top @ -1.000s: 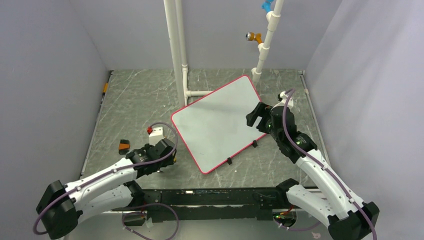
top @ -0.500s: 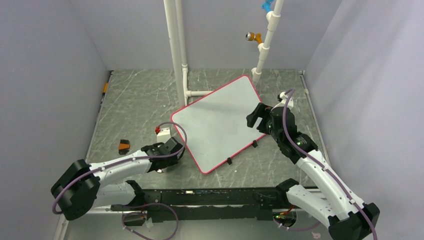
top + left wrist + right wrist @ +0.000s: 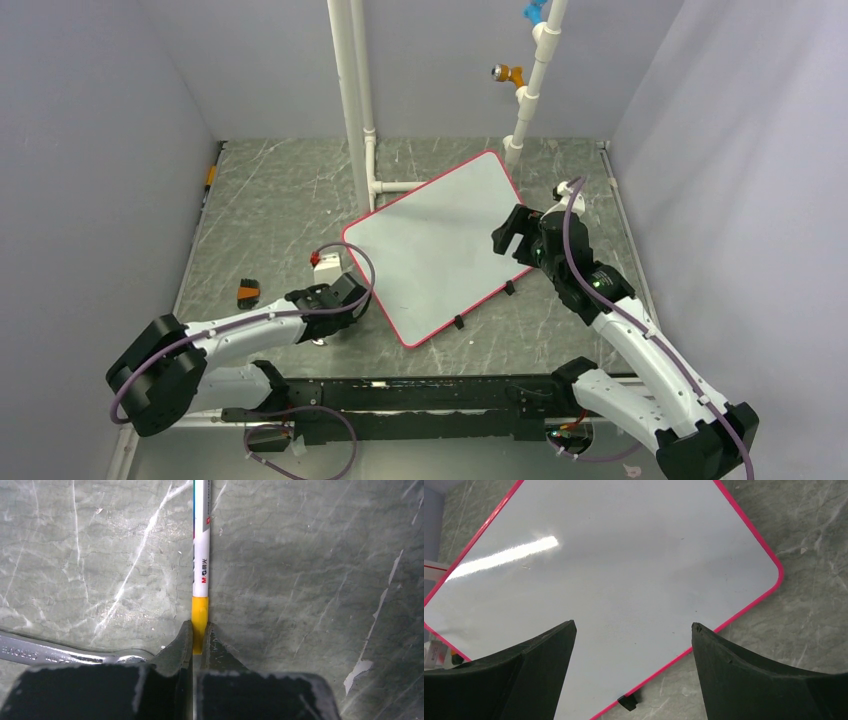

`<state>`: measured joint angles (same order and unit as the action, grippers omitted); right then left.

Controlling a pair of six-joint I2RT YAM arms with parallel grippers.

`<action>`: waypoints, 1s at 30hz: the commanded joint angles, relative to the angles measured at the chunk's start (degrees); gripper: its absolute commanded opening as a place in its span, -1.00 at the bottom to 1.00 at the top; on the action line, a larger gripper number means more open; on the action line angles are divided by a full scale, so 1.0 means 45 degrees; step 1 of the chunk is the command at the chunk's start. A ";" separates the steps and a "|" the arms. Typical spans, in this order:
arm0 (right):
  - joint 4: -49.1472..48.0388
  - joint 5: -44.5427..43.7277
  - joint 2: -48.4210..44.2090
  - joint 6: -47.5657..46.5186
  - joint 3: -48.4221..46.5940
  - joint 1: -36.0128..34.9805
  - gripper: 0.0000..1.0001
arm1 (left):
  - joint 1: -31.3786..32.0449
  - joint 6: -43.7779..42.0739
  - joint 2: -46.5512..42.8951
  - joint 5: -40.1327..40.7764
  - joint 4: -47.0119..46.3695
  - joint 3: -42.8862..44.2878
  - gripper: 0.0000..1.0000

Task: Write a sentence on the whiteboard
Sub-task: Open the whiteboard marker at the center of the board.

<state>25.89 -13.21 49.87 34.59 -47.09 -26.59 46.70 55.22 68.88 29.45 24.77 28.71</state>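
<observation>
"Two arms, and nothing written yet?"

"Nothing. At the left, the left gripper (image 3: pixel 199 639) is clamped on the yellow end of a slim white plastic marker (image 3: pixel 201 555) lying on the grey marbled table (image 3: pixel 310 555); its barrel reads 'M&G', with Chinese characters."

"And the board?"

"The large white whiteboard (image 3: pixel 430 245) with the pink-red frame lies mid-table, blank. Further right, the right gripper (image 3: pixel 633 626) hovers over its edge, jaws wide, empty. All the writing is left."

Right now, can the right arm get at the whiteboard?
Probably yes: the right gripper hangs open over the whiteboard, close to its near edge, and nothing shows between them.
</observation>
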 commanded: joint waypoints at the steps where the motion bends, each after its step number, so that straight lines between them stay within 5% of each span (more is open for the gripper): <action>1: -0.0191 0.0370 -0.0143 -0.0341 -0.0571 0.0017 0.77 | -0.0060 0.0534 -0.0190 -0.0470 0.0134 -0.0529 -1.00; 12: -0.1230 0.3148 -0.0141 -0.1032 -0.0558 0.0010 0.82 | -0.0060 0.0161 -0.4502 -0.0107 0.3399 -0.0033 -1.00; 21: -0.1590 0.5440 0.0114 -0.1118 -0.0894 0.0012 0.87 | -0.0058 -0.0644 -0.7053 0.1156 0.6920 0.2263 -1.00; 30: -0.1662 0.7154 0.0177 -0.1000 -0.1350 0.0010 0.96 | -0.0021 -0.3803 -0.8609 -0.0096 0.6397 0.4169 -1.00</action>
<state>20.93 14.39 50.72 30.35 -50.11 -26.59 46.59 46.59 30.76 31.24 53.52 43.51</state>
